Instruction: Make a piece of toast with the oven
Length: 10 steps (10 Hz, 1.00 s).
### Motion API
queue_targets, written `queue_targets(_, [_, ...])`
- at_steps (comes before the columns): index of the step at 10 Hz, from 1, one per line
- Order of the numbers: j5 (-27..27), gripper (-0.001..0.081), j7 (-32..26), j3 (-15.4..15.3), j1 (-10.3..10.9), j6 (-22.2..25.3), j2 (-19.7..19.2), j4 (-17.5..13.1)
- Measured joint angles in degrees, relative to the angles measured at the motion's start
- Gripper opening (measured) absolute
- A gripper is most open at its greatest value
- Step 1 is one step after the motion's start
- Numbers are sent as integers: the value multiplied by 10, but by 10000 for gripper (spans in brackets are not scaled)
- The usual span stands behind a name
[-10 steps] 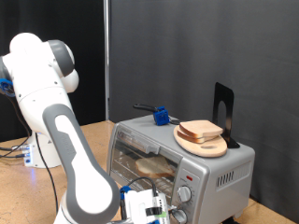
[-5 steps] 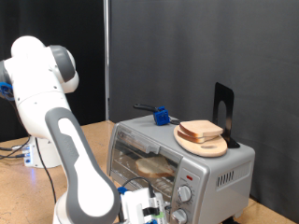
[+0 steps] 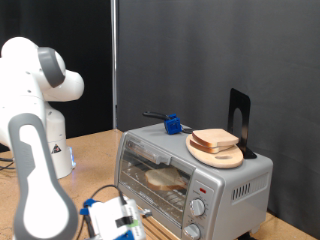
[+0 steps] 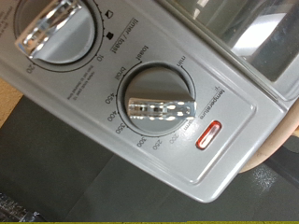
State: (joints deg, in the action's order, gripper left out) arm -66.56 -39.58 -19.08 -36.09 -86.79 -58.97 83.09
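Silver oven (image 3: 190,170) sitting shut; piece of toast (image 3: 166,179) lying inside on the rack; gripper (image 3: 112,217) hovering at its 8 o'clock, finger opening indiscernible; temperature knob (image 4: 154,100) facing wrist camera.

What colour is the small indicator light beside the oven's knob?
Red-orange, on the oven's light; clearest in the wrist view.

So the count: one oven (image 3: 190,172), with two knobs (image 4: 159,100) on its panel and one red indicator light (image 4: 207,136). Three slices of bread, one on the rack inside (image 3: 165,180) and two on top (image 3: 214,139), sitting on the single wooden plate (image 3: 216,155). One blue thing (image 3: 172,124), one black stand (image 3: 240,120).
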Motion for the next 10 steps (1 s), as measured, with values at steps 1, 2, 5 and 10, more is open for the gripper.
queue_targets(1, [0,682,0,0,3,-4,0,2])
queue_targets(2, [7,682,62,6,8,-5,0,1])
queue_targets(5, [13,682,168,11,21,-9,-1,-6])
queue_targets(10, [5,682,50,1,16,-32,0,8])
